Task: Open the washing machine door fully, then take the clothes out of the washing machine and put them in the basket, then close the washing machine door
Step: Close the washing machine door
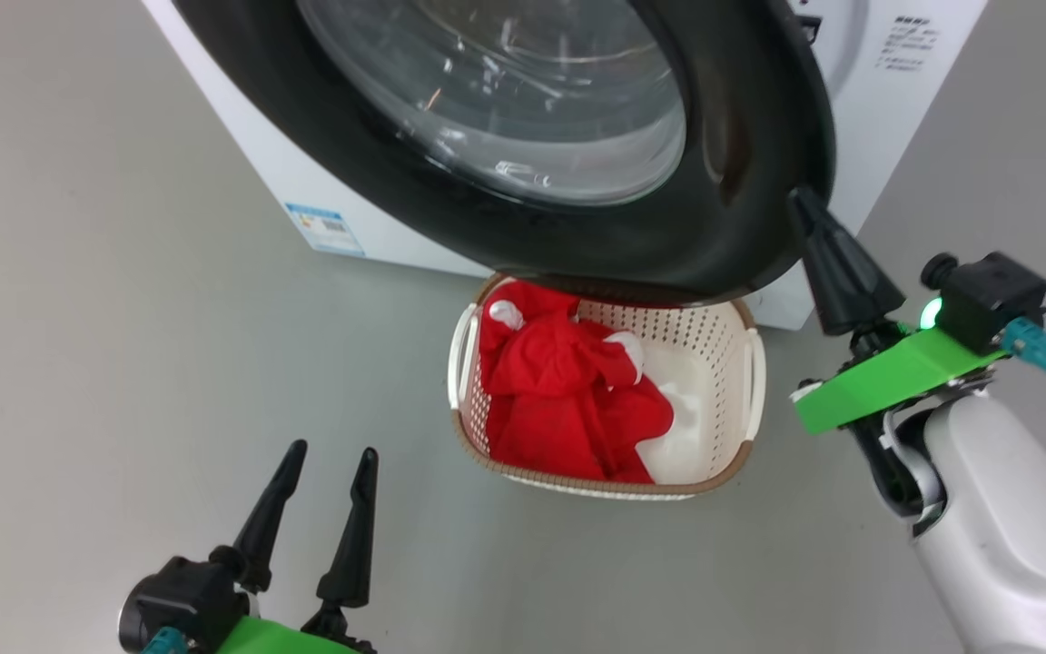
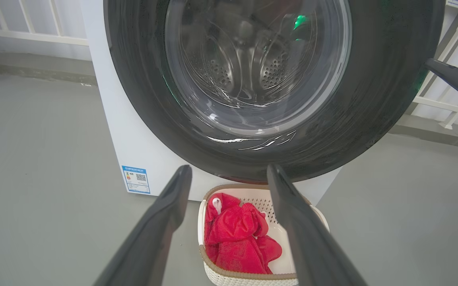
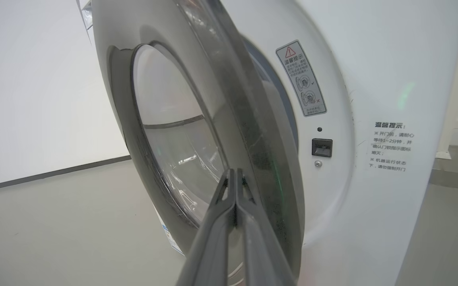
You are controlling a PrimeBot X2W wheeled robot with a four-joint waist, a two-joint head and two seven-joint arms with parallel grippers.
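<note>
Clothes lie in the basket just in front of the washing machine, so prob. the last step: shutting the washing machine door. Door stands ajar w/ a gap to the front panel. Right gripper has fingers pressed together on nothing, tip at the door's outer rim. Left gripper is spread, empty, low & well apart. Next: push rim toward the latch slot till it catches. Door's top is cut off, basket's far edge is hidden under the rim, and through the glass I can tell the drum's empty.
</note>
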